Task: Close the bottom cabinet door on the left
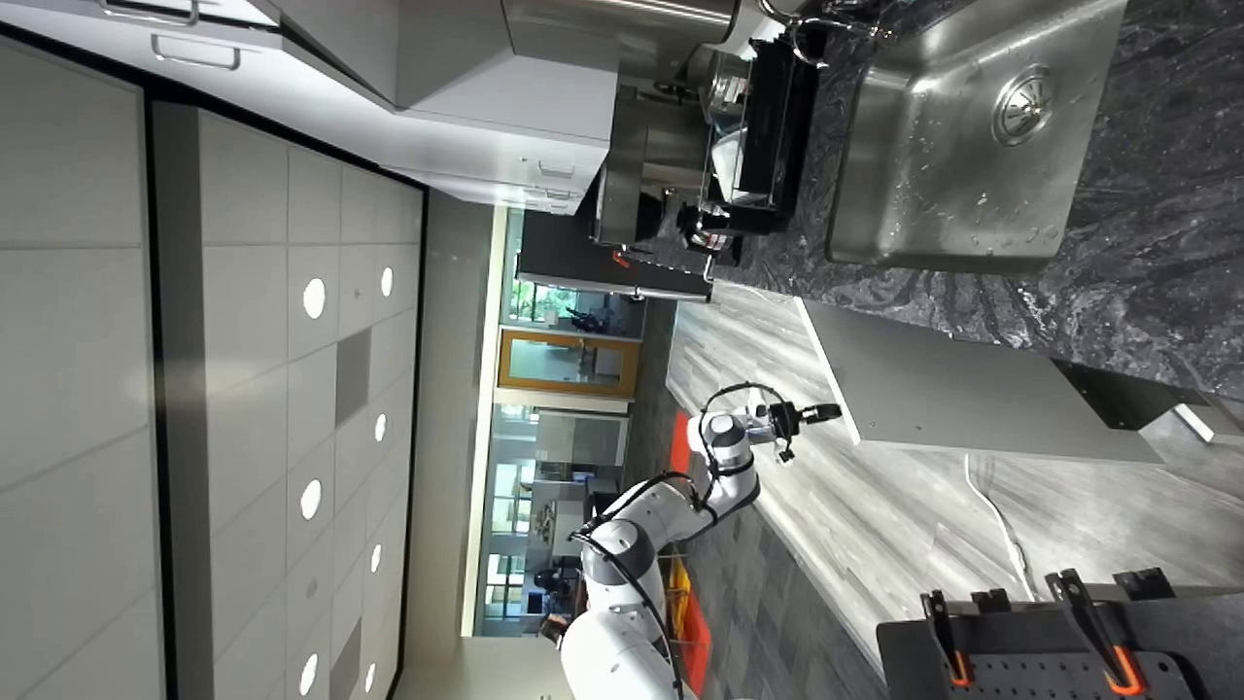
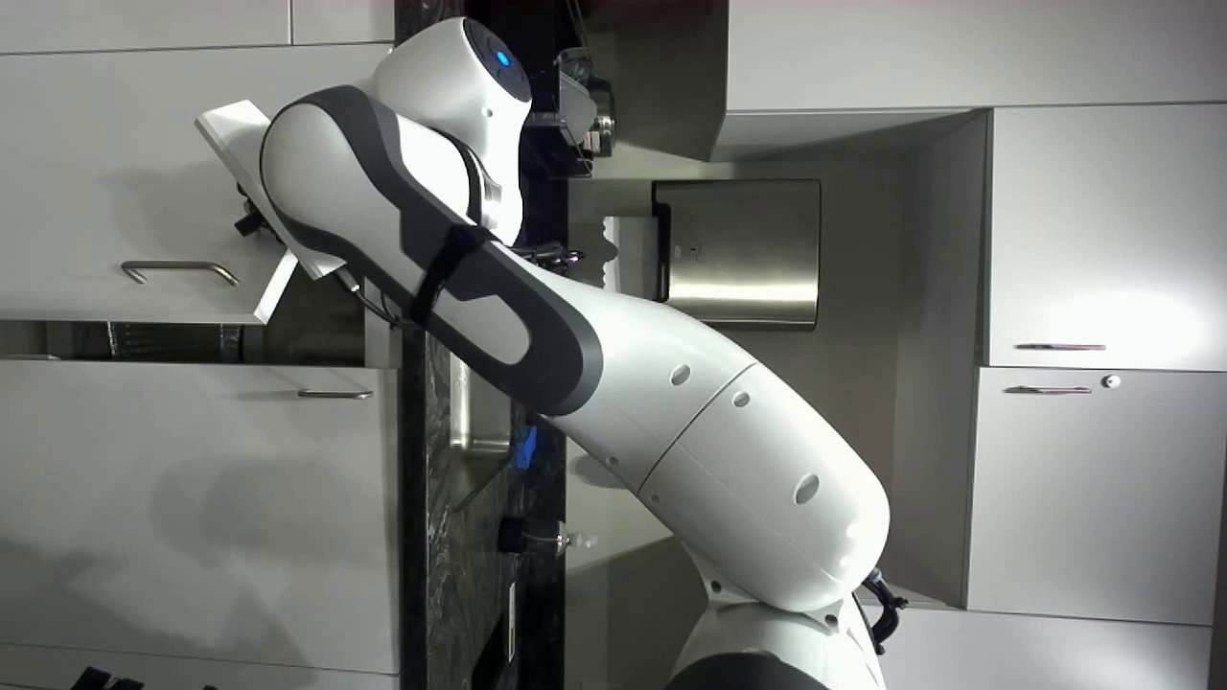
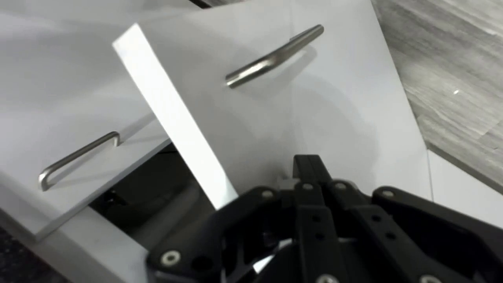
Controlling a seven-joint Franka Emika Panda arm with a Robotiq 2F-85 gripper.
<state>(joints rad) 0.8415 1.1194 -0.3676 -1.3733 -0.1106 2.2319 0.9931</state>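
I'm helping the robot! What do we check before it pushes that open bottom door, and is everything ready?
1. Bottom door shut: not ok, it stands open, so it needs that push.
2. Hand shut for pushing: ok, nothing is between its fingers.
3. Hand on the door's outer side: ok, a push from there should swing it in.
4. Hand clear of the door handle: ok, they are apart.
5. Hand touching the door: cannot tell, they look close in the wrist view.
6. Nothing in the cabinet opening to block the door: cannot tell, it is dark inside.
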